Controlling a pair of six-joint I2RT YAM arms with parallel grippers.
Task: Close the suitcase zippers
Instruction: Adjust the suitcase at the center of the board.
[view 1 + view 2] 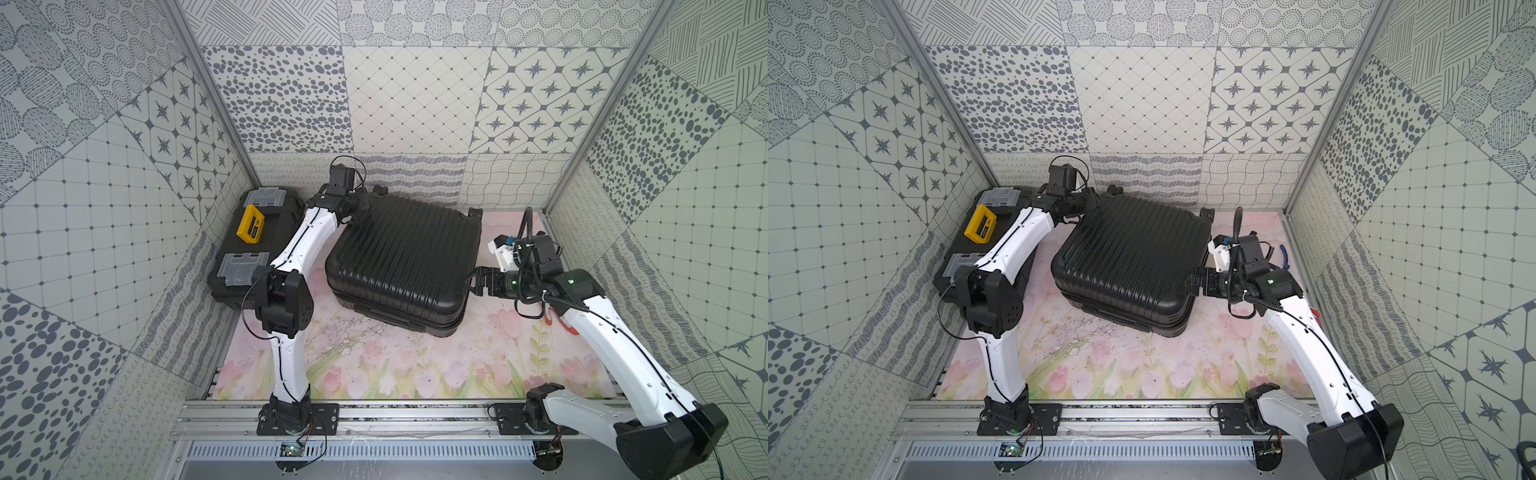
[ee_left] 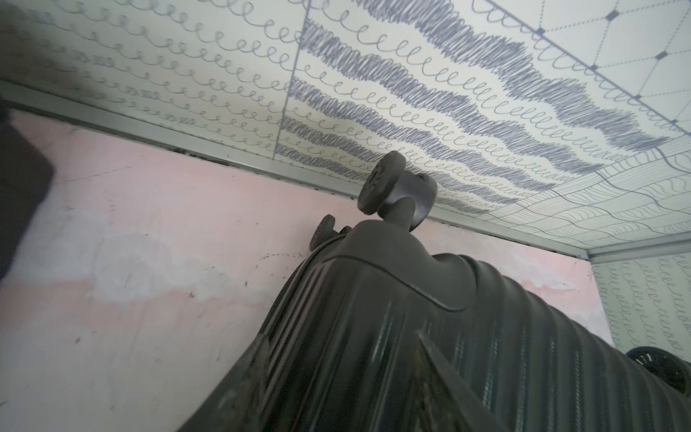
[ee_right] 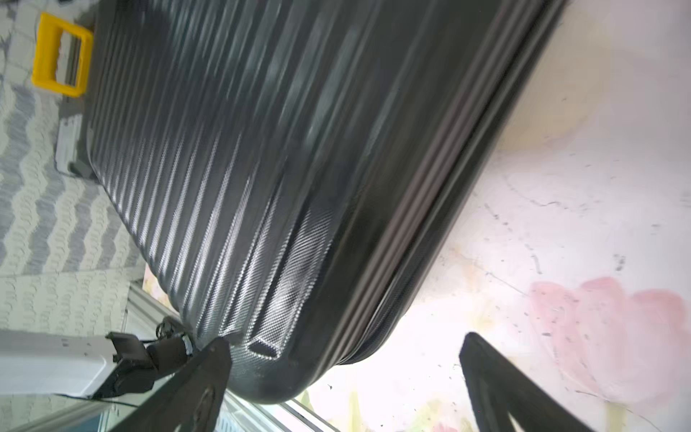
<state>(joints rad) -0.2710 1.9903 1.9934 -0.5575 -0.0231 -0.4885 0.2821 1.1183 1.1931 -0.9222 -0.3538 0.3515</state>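
Suitcase (image 1: pixel 403 257) lies flat on the floral mat (image 1: pixel 374 365), halves together, with the toolbox (image 1: pixel 286 208) just beside it to the left. Right gripper (image 1: pixel 473 282) sits at the case's right edge, jaws spread wide and clamping nothing. Left gripper (image 1: pixel 356 205) is at the far left corner by a wheel (image 2: pixel 392 187); it is opening, holding nothing.

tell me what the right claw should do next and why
Probably ease the right claw in along the zip seam on the side facing it. It stands open at the suitcase corner, gripping nothing. The two shell halves lie together and no pull tab shows in any view, so it likely has to find one first.
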